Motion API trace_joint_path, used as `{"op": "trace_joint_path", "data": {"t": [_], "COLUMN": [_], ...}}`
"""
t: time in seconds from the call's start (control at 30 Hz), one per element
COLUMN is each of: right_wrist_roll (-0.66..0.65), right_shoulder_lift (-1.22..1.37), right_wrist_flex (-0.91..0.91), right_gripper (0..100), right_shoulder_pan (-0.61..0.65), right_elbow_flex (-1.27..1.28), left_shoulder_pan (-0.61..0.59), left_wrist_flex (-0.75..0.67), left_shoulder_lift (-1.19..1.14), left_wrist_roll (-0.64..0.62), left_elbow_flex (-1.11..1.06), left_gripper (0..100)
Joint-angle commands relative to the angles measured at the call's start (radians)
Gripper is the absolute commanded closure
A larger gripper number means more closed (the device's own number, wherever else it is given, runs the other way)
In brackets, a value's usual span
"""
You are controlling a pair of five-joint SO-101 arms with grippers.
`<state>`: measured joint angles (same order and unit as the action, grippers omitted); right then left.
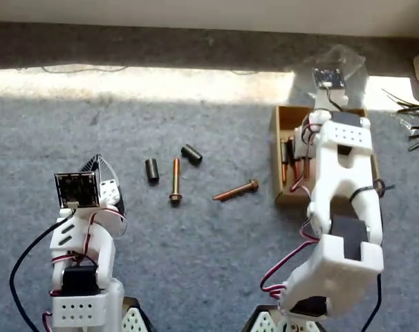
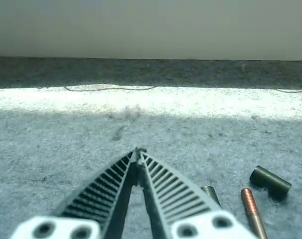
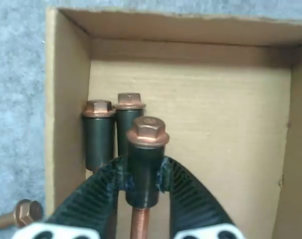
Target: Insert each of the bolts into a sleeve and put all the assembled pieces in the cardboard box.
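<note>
Grey carpet-like cloth covers the surface (image 1: 216, 256), with a sunlit band across its far part. The white right arm (image 1: 341, 207) stretches out over the cardboard box (image 1: 282, 124), which stands at the far right. The white left arm (image 1: 81, 235) sits at the near left, well apart from the box.

The right jaws are inside the box, pinching an assembled piece (image 3: 143, 164) by its dark sleeve. Its copper hex head sticks out past the sleeve at one end and its threaded shank at the other. Whether it touches the box floor cannot be told. The left jaws are pressed together, tips meeting, above bare cloth and holding nothing.

Two more assembled pieces (image 3: 98, 134) lie side by side against one wall of the box, touching each other, heads pointing the same way.

Two loose bolts are out on the surface between the arms. One bolt (image 1: 175, 180) lies lengthwise with its head toward the near side. The other bolt (image 1: 236, 190) lies at a slant with its head toward the box.

Two empty dark sleeves lie near the first bolt. One sleeve (image 1: 152, 170) is just beside it on the left arm's side, and the other sleeve (image 1: 191, 154) is slightly farther back.
</note>
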<state>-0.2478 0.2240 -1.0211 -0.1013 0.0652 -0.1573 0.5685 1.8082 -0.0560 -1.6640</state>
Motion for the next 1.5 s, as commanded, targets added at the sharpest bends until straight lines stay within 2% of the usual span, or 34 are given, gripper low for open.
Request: {"op": "trace_joint_path", "data": {"t": [0.0, 0.37, 0.5, 0.7, 1.07, 1.47], "right_wrist_roll": [-0.012, -0.017, -0.087, -0.097, -0.094, -0.097], "right_shoulder_lift": [0.041, 0.268, 0.318, 0.371, 0.39, 0.39], "right_wrist_flex": [-0.062, -0.206, -0.291, -0.386, -0.423, -0.426], "right_gripper": [99.3, 98.9, 98.8, 98.8, 98.8, 98.8], "right_shoulder_pan": [-0.008, -0.008, -0.004, -0.002, 0.053, 0.053], "right_elbow_flex": [-0.148, -0.398, -0.469, -0.555, -0.575, -0.575], "left_shoulder_pan": [-0.002, -0.001, -0.001, -0.001, -0.001, -0.001], "left_wrist_flex": [-0.026, -0.026, -0.026, -0.028, -0.028, -0.028], "left_shoulder_lift": [0.01, 0.01, 0.01, 0.01, 0.01, 0.01], "left_wrist_roll": [0.005, 0.005, 0.005, 0.005, 0.005, 0.005], "left_elbow_flex": [0.005, 0.004, 0.004, -0.004, -0.005, -0.005], "left_gripper": [99, 99, 99, 99, 99, 99]}}
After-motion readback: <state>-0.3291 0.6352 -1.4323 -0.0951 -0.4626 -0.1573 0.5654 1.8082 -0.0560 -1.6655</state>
